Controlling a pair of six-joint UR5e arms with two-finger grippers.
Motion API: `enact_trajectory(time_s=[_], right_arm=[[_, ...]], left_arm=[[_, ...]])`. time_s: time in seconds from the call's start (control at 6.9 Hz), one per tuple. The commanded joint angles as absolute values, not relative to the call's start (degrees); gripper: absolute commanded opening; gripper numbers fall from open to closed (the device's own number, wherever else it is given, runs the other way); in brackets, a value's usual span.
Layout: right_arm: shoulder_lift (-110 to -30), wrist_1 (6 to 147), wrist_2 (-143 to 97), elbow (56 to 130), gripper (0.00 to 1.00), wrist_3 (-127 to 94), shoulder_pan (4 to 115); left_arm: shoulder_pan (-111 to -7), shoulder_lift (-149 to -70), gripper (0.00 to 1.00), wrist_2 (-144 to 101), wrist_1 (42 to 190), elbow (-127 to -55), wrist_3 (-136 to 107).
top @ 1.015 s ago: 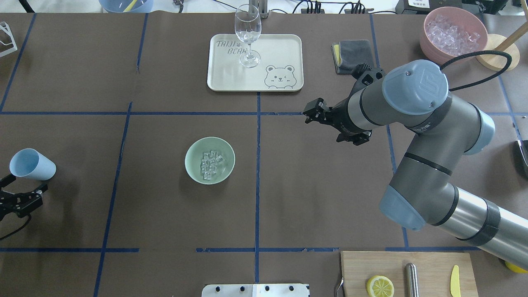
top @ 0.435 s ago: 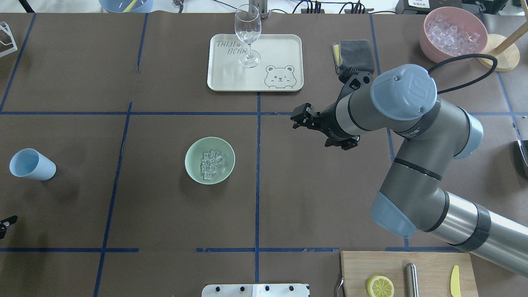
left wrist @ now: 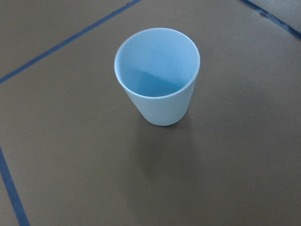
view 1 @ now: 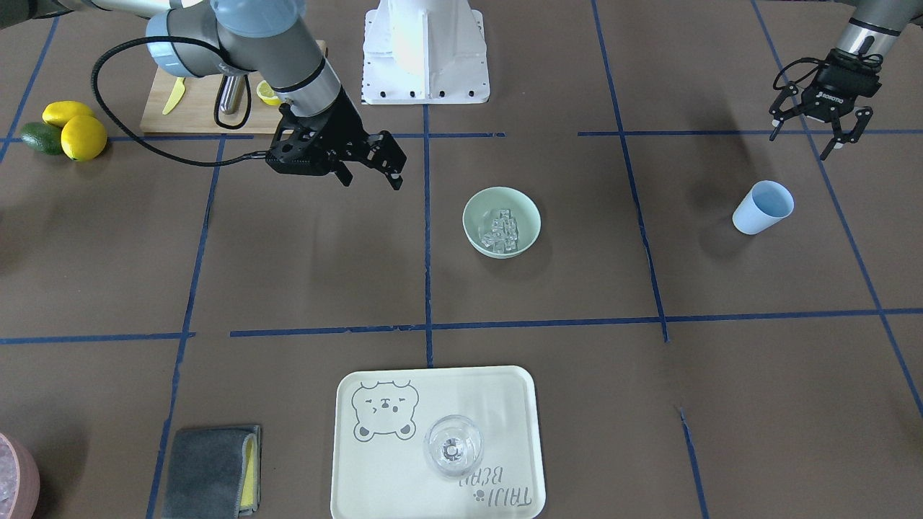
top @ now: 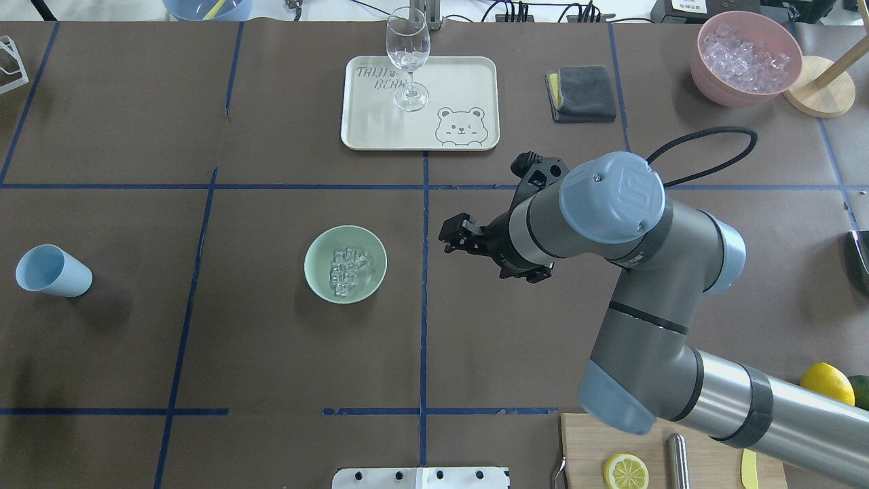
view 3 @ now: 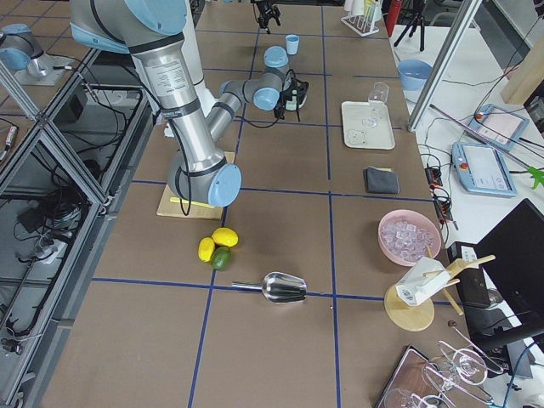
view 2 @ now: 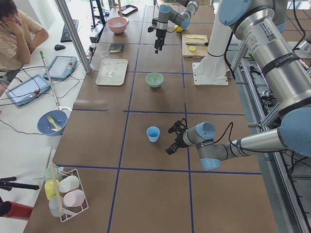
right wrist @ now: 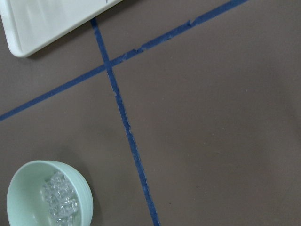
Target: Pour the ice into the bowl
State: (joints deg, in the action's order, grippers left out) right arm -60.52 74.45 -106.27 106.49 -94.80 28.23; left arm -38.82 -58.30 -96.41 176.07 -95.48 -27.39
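1. Two grippers, and both are empty. The right gripper (view 1: 371,171) hangs above the table to the right of the bowl (view 1: 472,216), its fingers apart with nothing between them. The left gripper (view 1: 815,137) hovers far to the left near the cup (view 1: 762,207), its fingers also spread.
2. The ice (view 1: 501,229) lies in a small heap at the bottom of the bowl. The bowl stands upright near the middle of the table, just left of the long blue tape line. No cubes show on the table around it.
3. The cup stands upright, well to the left of the bowl, and the left wrist view shows it empty. From this the pour looks finished.
4. The cubes are probably hard, small and slick. Fingers would likely squeeze them out sideways, so they are better moved by tipping a vessel than by pinching.
5. The bowl looks light, stiff and smooth, and its round wall offers little grip. The best hold is probably a pinch on the rim, one finger inside and one outside, clear of the heap.
6. The cup looks light and tapered. It should probably be gripped across its wall at about mid-height with a gentle squeeze, since the taper could let it slip.
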Motion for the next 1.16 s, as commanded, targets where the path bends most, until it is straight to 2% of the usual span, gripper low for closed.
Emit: enact_trajectory(time_s=[0.0, 0.29, 0.44, 0.58, 0.73, 0.87, 1.02], right_arm=[[-53.75, 74.53, -98.72, 100.59, 1.00, -95.79, 23.39], [-46.52, 74.53, -98.61, 91.09, 1.00, -96.68, 22.59], [-41.97, 73.66, -98.61, 84.09, 1.00, -96.59, 22.24], [-39.66, 73.57, -98.70, 79.67, 0.86, -96.24, 22.15], [-39.73, 73.56, -98.79, 79.02, 0.57, -94.59, 22.15], [-39.73, 73.56, -98.79, 78.23, 0.23, -93.09, 22.15], [-39.99, 73.48, -99.05, 78.22, 0.00, -92.99, 22.24]], left_arm=[[-53.21, -65.71, 1.00, -105.62, 164.85, -95.54, -17.01], [-55.01, -67.59, 1.00, -106.43, 161.81, -95.80, -15.64], [-55.45, -67.50, 1.00, -106.78, 161.89, -95.97, -15.64], [-55.55, -67.59, 1.00, -106.70, 161.89, -95.80, -15.64], [-55.72, -67.59, 1.00, -106.61, 161.89, -95.71, -15.64], [-55.72, -67.59, 1.00, -106.70, 161.89, -95.80, -15.64], [-56.33, -67.59, 1.00, -107.40, 161.81, -95.97, -15.64]])
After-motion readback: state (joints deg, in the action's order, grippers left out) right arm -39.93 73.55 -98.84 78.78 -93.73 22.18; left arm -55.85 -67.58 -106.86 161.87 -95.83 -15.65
